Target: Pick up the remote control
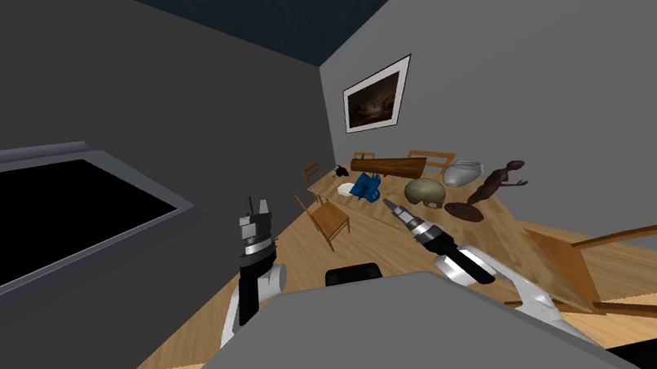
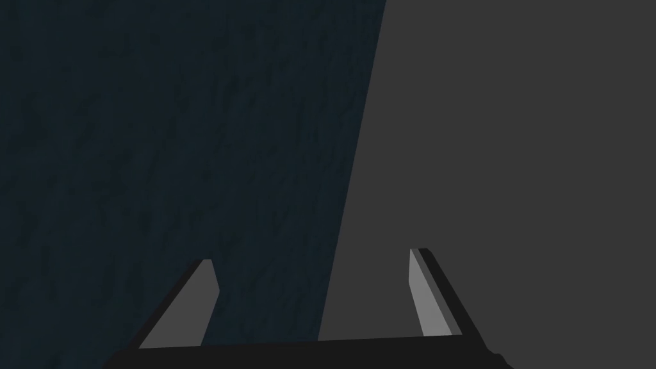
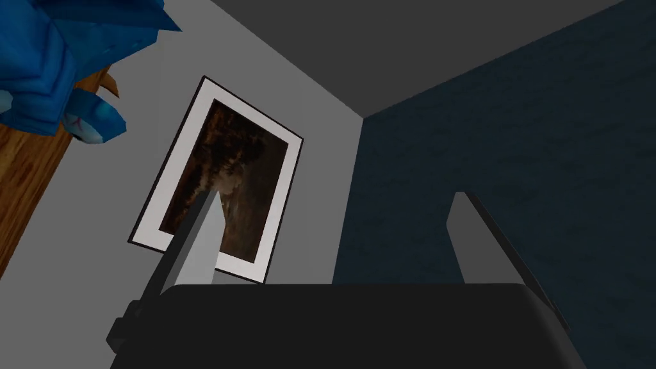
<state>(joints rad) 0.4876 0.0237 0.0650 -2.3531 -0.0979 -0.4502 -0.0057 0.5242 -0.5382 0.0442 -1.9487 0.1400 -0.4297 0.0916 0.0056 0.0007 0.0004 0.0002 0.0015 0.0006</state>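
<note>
Both spread and empty: right tool (image 1: 388,203) noses toward the blue object (image 1: 364,185) on the surface (image 1: 503,228), likely hunting the remote, left tool (image 1: 258,205) parked upright, clear.

Head view down toward far table (image 1: 516,235); right wrist upward, shares framed picture (image 1: 379,94); left perhaps ceilingward.

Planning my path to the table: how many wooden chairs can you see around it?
5: near left chair, far left chair, far end chair, far right chair, and closest chair, beside me on the right. The table may hide more.
</note>
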